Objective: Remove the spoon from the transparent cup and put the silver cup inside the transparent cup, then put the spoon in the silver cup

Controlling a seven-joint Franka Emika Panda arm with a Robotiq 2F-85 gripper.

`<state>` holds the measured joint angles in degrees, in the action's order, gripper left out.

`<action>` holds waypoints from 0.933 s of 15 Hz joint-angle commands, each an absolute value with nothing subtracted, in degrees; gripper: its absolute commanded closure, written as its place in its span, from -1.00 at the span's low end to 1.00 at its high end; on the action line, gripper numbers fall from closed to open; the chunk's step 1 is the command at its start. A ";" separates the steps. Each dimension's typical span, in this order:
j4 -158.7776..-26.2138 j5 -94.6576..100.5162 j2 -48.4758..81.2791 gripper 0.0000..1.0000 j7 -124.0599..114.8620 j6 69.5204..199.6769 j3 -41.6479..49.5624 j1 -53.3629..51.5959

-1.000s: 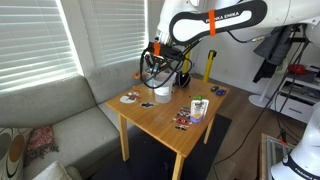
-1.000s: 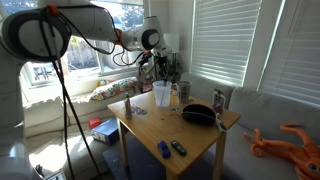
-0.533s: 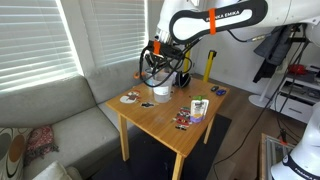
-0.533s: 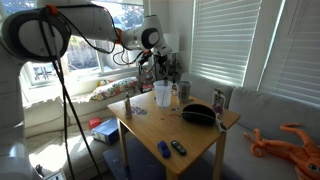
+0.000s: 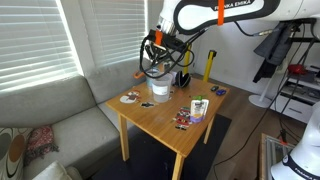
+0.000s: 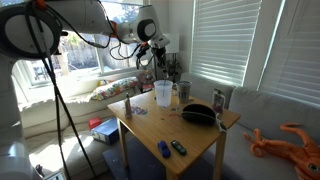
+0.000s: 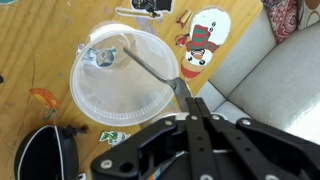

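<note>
The transparent cup (image 7: 120,78) is a whitish tumbler standing upright on the wooden table (image 5: 160,120); it shows in both exterior views (image 5: 160,89) (image 6: 162,93). The spoon (image 7: 103,57) has its bowl inside the cup near the rim, and its handle runs up to my gripper (image 7: 188,100). The gripper is shut on the handle and hangs above the cup (image 5: 157,63) (image 6: 158,56). The silver cup (image 6: 183,93) stands next to the tumbler in an exterior view; its rim shows partly in the wrist view.
A black rounded case (image 6: 197,113) (image 7: 45,150) lies near the tumbler. A purple-labelled container (image 5: 199,108) stands toward one table edge. Flat stickers (image 7: 203,38) lie on the tabletop. A grey sofa (image 5: 60,120) borders the table, with window blinds behind.
My gripper has risen above the tumbler, still holding the spoon handle. The cups have not moved.
</note>
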<state>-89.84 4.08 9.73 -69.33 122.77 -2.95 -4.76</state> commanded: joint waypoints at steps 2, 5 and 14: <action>-90.88 4.69 6.73 0.99 -71.38 122.65 -2.45 -5.72; -91.55 4.65 4.34 0.99 -71.75 122.98 -2.54 -5.55; -94.73 1.50 -5.50 0.99 -73.89 118.13 -0.79 -1.56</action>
